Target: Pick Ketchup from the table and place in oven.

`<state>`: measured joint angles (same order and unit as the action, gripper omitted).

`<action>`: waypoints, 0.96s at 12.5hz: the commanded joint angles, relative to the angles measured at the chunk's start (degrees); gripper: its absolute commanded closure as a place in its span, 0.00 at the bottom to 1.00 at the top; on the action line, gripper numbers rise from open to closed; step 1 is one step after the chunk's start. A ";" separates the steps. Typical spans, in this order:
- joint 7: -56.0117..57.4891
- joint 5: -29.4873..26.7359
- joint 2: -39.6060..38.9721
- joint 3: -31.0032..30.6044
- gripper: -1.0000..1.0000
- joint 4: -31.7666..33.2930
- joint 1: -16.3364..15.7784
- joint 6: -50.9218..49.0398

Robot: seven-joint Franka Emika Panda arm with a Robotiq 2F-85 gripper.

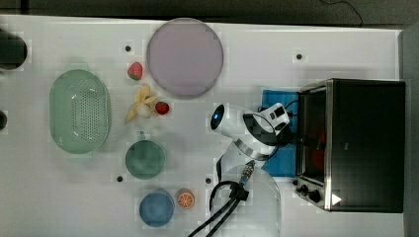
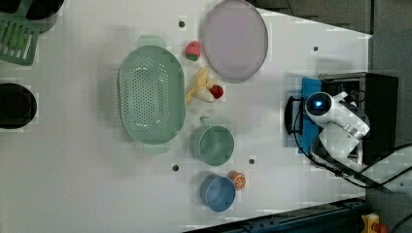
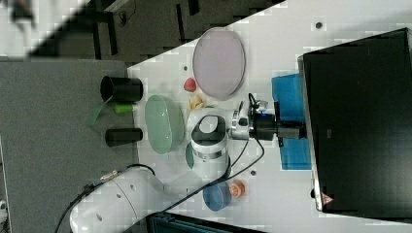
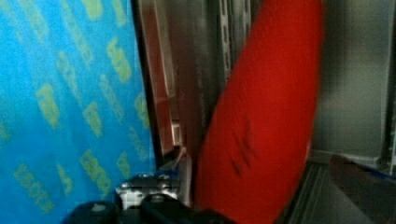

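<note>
The oven (image 1: 368,143) stands at the desk (image 1: 59,197) edge on the top view's right, its blue-faced door (image 1: 279,131) folded down flat toward the arm. The jaws (image 1: 301,140) reach across the door to the mouth of the cavity, with the metal frame (image 1: 327,143) just beyond them. The ketchup (image 4: 266,116) sits at the jaws, its red body inside the cavity; in the wrist view it stands tilted, between the inner side rails and the grey back wall, with the door's blue face beside it. The jaws are apart, not clamped on the bottle.

Behind the jaws the desk is open up to a purple plate (image 1: 185,57), a green cup (image 1: 145,159), a blue cup (image 1: 156,209) with an orange slice (image 1: 186,199) beside it, two strawberries (image 1: 135,70), a banana (image 1: 141,102) and a green colander (image 1: 79,111), all well apart from the oven.
</note>
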<state>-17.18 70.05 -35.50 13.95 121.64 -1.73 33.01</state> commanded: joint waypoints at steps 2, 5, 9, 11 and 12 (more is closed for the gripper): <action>-3.52 -4.32 6.80 -2.07 0.00 -0.43 -3.91 1.06; 3.97 -17.39 15.20 -4.99 0.00 -0.14 -4.23 1.01; 14.06 -39.46 25.78 -7.18 0.00 -1.15 -4.27 0.79; 14.70 -50.74 29.68 -7.20 0.00 -2.17 -4.24 -1.10; 14.70 -55.58 31.17 -7.15 0.00 -2.97 -4.21 -2.75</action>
<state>-6.50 13.95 -4.52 5.76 119.18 -7.17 30.07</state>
